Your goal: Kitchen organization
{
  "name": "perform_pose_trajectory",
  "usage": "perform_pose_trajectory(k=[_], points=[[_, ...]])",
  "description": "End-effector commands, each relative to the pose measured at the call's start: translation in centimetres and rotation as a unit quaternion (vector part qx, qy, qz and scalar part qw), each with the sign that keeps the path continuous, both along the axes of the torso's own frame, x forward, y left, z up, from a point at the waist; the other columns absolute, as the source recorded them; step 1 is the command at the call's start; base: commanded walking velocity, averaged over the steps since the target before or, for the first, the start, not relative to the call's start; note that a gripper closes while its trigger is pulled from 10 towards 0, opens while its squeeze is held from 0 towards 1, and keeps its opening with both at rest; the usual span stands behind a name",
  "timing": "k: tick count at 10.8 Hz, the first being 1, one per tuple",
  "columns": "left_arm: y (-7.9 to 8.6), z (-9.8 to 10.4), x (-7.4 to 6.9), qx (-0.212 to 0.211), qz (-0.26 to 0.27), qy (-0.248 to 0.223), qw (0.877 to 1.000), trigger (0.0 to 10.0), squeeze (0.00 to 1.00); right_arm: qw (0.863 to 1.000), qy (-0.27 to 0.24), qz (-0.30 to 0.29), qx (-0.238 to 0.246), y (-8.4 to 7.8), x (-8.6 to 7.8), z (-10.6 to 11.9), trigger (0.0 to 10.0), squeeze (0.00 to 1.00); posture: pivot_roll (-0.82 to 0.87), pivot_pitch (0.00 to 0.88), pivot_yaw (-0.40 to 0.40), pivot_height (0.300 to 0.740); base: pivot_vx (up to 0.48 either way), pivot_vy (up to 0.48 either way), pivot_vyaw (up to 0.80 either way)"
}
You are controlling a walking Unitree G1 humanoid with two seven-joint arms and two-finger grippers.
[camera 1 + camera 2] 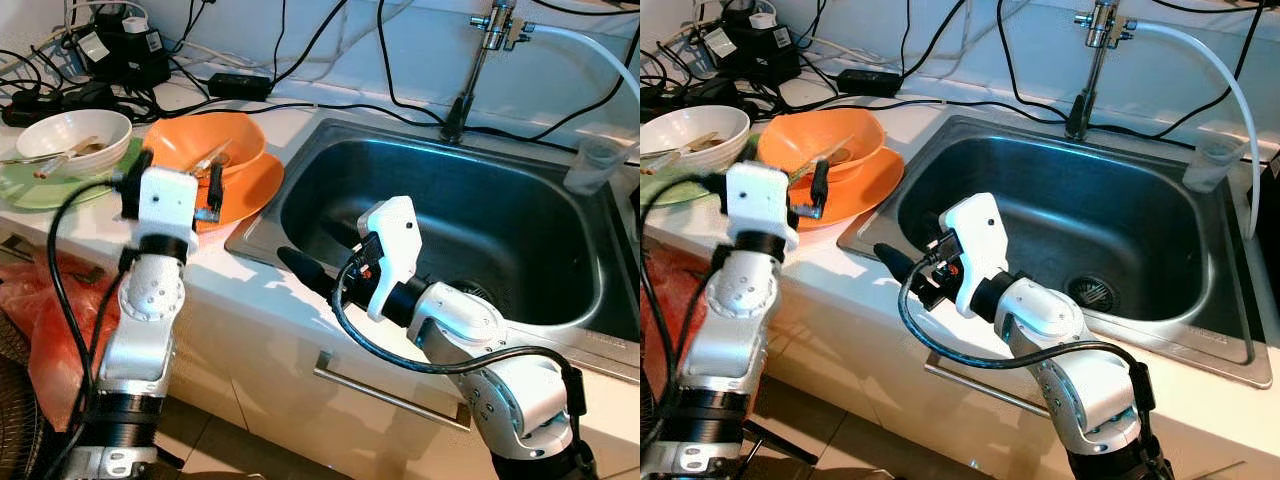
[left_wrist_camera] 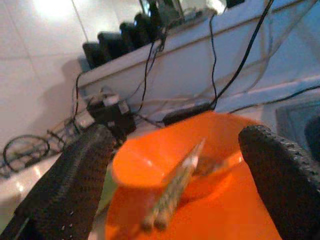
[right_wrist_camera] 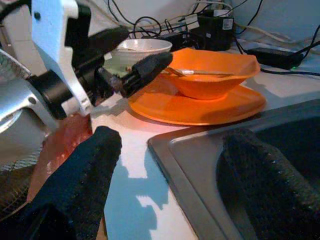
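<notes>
White kitchen counter (image 1: 270, 290) with a steel sink (image 1: 480, 215) set into it; a tangle of black cables (image 1: 120, 55) runs along the back wall at 11 o'clock, and the tap (image 1: 487, 40) stands at 1 o'clock.

We note an orange bowl (image 1: 205, 143) sitting on an orange plate (image 1: 248, 187) just beside the sink's near-left corner, with chopsticks (image 2: 172, 187) and a utensil lying loose inside. At 10 o'clock of it, a white bowl (image 1: 72, 135) rests on a green plate (image 1: 40, 188).

Left gripper (image 1: 170, 183) hangs at the bowl's near rim, fingers spread wide, holding nothing. Right gripper (image 3: 165, 165) hovers over the sink's front edge, fingers also apart and empty, pointing toward the orange stack.

Risks, as we judge them: tipping the bowl on lift would spill the chopsticks; a rim-only pinch could slip; the two arms sit close and could collide; a push could slide the plate over the sink edge.
</notes>
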State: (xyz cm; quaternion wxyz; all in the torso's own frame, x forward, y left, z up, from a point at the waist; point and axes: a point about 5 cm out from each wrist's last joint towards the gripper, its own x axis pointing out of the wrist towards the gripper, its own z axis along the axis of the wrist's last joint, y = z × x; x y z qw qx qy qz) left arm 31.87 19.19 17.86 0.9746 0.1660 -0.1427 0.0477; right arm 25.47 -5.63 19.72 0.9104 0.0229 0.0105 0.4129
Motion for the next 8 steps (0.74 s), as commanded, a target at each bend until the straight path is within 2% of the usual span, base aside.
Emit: perform_pose_trajectory(k=[1, 4, 8], points=[[0.5, -0.7, -0.1, -0.015, 0.019, 0.008, 1.000, 10.0, 0.00, 1.000, -0.007, 0.006, 0.001, 0.0, 0.0, 0.3, 10.0, 0.00, -0.02, 0.000, -0.007, 0.740, 0.000, 0.000, 0.00], [1.0, -1.3, 0.3, -0.039, 0.036, 0.015, 0.998, 10.0, 0.00, 1.000, -0.005, 0.008, -0.006, -0.1, -0.2, 0.2, 10.0, 0.00, -0.03, 0.000, -0.015, 0.740, 0.000, 0.000, 0.00], [1.2, -1.4, 1.3, -0.028, 0.041, 0.012, 0.999, 10.0, 0.00, 1.000, -0.007, 0.000, -0.008, -0.3, 0.0, 0.3, 10.0, 0.00, -0.05, 0.000, -0.009, 0.740, 0.000, 0.000, 0.00]])
